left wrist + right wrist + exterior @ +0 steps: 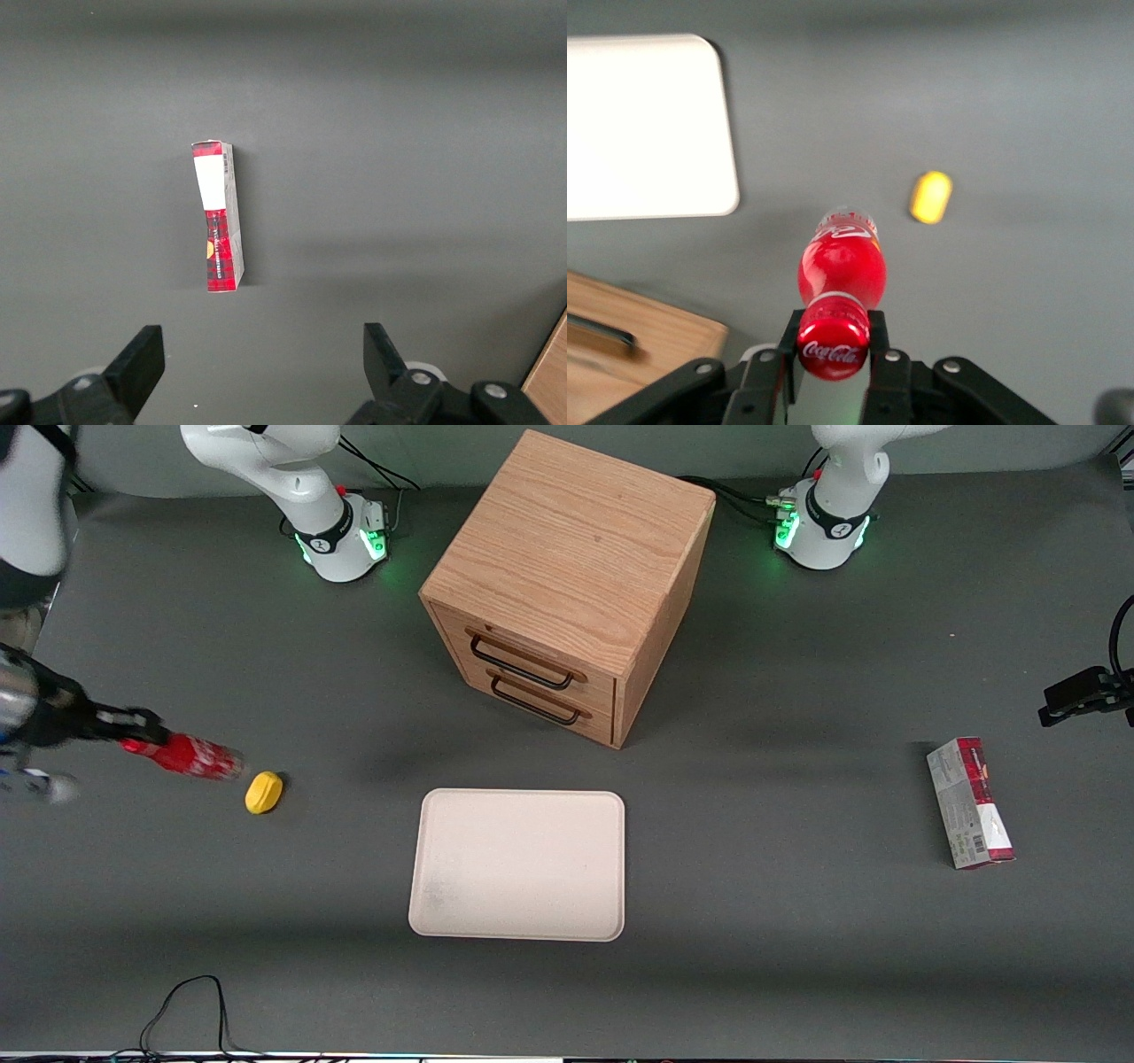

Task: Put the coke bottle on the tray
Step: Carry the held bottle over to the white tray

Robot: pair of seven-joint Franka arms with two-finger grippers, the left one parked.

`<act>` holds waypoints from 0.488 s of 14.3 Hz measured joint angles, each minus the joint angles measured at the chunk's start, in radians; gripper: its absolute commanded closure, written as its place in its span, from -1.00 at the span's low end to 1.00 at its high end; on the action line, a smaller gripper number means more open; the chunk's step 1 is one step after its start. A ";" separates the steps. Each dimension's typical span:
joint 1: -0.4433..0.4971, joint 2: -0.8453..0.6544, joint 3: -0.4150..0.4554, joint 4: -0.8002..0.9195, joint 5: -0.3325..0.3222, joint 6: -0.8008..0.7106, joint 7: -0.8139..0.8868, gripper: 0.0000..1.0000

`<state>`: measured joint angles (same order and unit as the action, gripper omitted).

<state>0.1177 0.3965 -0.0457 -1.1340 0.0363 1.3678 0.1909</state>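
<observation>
The coke bottle [189, 755] is a small red bottle with a red cap. It hangs tilted above the table at the working arm's end, held by its neck. My gripper [133, 735] is shut on it, a black finger pressing each side of the cap [831, 347]. In the right wrist view the bottle [842, 266] points away from the camera, clear base toward the table. The cream tray [518, 864] lies flat in the middle of the table, nearer the front camera than the cabinet, its corner [647, 124] showing in the wrist view.
A yellow lemon-shaped object [264, 792] lies on the table just past the bottle's base, toward the tray. A wooden drawer cabinet [567, 576] stands at the table's centre. A red-and-grey carton [970, 803] lies toward the parked arm's end.
</observation>
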 measured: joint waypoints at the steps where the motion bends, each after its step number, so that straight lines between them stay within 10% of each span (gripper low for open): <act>1: 0.001 0.056 0.048 0.050 0.001 0.008 0.081 1.00; 7: 0.100 0.290 0.150 0.143 -0.050 0.263 0.406 1.00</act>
<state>0.2175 0.6870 0.1048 -0.9906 -0.0134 1.6309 0.5972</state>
